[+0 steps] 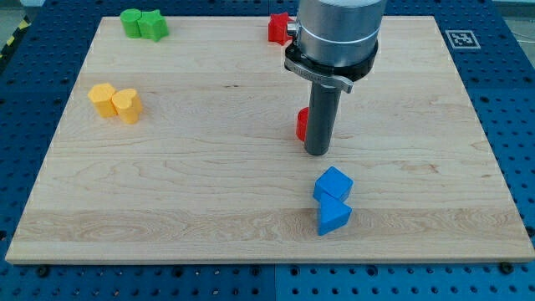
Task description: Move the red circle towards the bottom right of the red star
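My tip [317,152] rests on the board near the middle. A red block [301,124], likely the red circle, is half hidden behind the rod on its left side, touching or almost touching it. The red star [277,28] sits at the view's top edge of the board, partly hidden by the arm's body. The red circle lies well below the star and slightly to its right.
Two green blocks [144,23] sit together at the top left. Two yellow blocks [115,102] sit together at the left. Two blue blocks [333,199] sit together below my tip. The wooden board [209,192] lies on a blue perforated table.
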You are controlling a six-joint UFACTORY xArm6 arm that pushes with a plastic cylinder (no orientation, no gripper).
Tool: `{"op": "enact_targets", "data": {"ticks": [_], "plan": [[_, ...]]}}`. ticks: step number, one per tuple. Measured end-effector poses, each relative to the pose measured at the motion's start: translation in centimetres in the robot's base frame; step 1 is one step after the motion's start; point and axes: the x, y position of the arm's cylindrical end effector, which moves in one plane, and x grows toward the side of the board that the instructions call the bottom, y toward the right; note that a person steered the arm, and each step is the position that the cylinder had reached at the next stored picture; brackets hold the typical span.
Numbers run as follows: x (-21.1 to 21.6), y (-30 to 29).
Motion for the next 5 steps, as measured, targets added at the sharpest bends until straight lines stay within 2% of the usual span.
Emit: {"op": "enact_targets", "data": {"ticks": [2, 5], "plan": [[0.0, -2.1], [-3.7, -3.0]]}}
